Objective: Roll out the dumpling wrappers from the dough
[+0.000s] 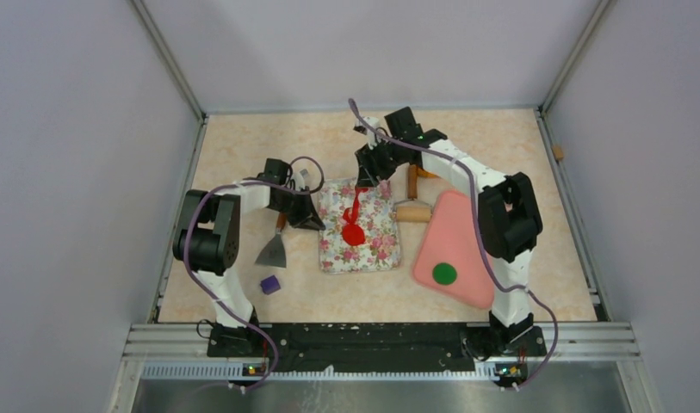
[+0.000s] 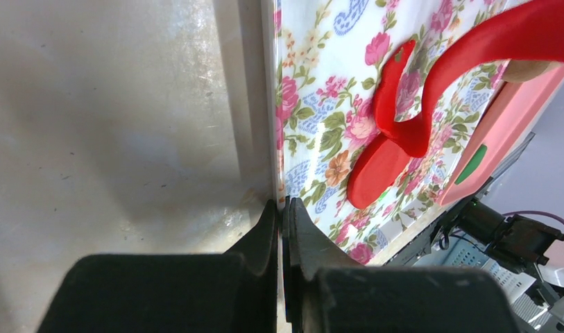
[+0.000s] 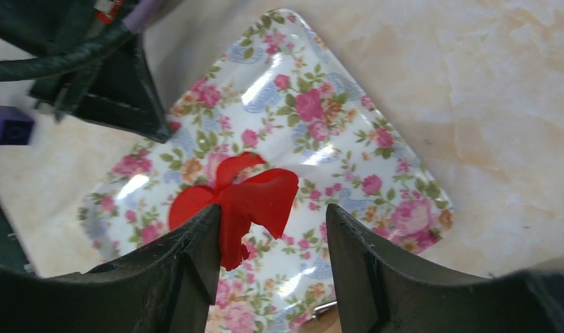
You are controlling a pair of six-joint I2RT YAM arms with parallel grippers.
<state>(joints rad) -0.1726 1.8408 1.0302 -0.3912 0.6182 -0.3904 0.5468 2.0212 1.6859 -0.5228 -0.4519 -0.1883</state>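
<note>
A bright red round wrapper (image 1: 354,234) lies flat on the floral tray (image 1: 376,249); it also shows in the left wrist view (image 2: 376,173) and the right wrist view (image 3: 185,207). A ragged red leftover strip (image 1: 356,205) rises from it to my right gripper (image 1: 364,182). In the right wrist view the right gripper (image 3: 272,211) is open above the tray (image 3: 348,118), and the strip (image 3: 258,201) clings to its left finger (image 3: 189,257). My left gripper (image 2: 282,202) is shut on the tray's left rim (image 2: 273,104), as the top view (image 1: 318,220) also shows.
A wooden rolling pin (image 1: 412,205) lies right of the tray. A pink board (image 1: 467,232) with a green disc (image 1: 444,274) sits at the right. A metal scraper (image 1: 273,249) and a purple cube (image 1: 269,284) lie left of the tray.
</note>
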